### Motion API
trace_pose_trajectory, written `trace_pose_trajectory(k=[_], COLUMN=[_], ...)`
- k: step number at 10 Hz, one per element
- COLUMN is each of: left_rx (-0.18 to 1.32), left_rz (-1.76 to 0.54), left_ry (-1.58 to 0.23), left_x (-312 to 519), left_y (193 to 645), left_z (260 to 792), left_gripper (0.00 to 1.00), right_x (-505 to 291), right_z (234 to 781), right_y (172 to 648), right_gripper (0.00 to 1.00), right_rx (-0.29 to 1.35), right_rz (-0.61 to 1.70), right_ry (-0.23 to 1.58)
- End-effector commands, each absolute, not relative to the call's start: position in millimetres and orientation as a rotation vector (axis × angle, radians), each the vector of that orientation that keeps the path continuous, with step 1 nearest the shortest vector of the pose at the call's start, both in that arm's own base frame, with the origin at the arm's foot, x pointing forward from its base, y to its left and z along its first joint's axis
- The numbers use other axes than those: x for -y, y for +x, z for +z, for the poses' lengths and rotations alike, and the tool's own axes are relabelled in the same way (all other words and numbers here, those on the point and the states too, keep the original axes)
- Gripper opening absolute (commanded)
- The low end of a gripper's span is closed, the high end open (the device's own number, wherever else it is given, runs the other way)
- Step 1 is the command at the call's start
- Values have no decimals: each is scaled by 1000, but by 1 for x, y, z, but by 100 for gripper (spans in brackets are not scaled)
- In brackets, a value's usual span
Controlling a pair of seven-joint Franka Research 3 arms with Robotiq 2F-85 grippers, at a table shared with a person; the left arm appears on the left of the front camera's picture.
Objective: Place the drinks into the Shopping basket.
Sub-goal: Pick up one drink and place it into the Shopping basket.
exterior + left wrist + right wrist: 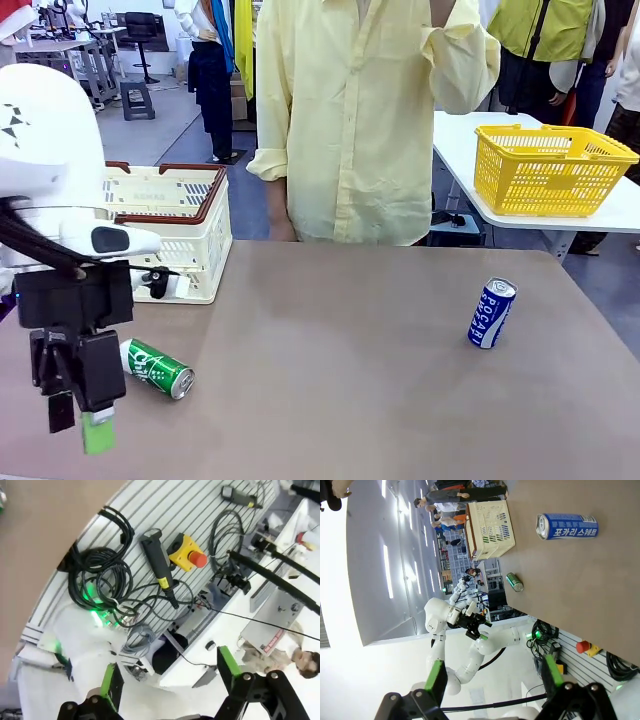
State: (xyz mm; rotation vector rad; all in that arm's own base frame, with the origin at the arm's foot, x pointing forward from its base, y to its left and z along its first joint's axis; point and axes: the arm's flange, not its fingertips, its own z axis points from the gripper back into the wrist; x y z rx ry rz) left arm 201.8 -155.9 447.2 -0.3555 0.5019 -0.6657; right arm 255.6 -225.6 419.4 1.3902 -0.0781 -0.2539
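- Just in front of the Shopping basket (200, 255), on my side of it, a green can (157, 368) is lying on its side on the table.
- Well apart from the basket, out toward the right arm's side, the blue-and-white POCARI can (491, 313) is standing upright.
- Beside the green can, nearer me than the basket, the left gripper (80, 422) is hanging with its jaws spread wide and gripping nothing.
- I am seeing the right gripper (494, 676) likewise spread wide and empty, looking across at the POCARI can with the basket beyond it.
- I am judging both cans light, stiff but thin-walled, and smooth. The lying one is probably going to roll if nudged.
- I am planning to pinch each across the middle of its body, pads on opposite sides, squeezing gently so the wall is not denting.
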Motion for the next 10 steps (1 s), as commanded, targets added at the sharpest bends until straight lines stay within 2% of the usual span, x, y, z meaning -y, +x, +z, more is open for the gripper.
trace_pose_trajectory(k=[1,6,7,9,10], left_rx=[-451,-443,-347,-124,-18], left_rz=[-650,-655,-566,-127,-46], left_ry=[-390,-381,-358,-197,-136], left_x=[142,145,153,155,150], left_y=[194,197,199,187,188], left_z=[467,465,454,435,429], left_gripper=[100,100,100,100,100], right_x=[228,228,228,228,228], right_z=[421,421,421,421,421], right_y=[254,254,254,254,254], right_gripper=[100,100,100,100,100], right_rx=[88,88,88,88,88], right_rz=[-226,-226,-226,-226,-226], right_ry=[1391,1391,1391,1391,1391])
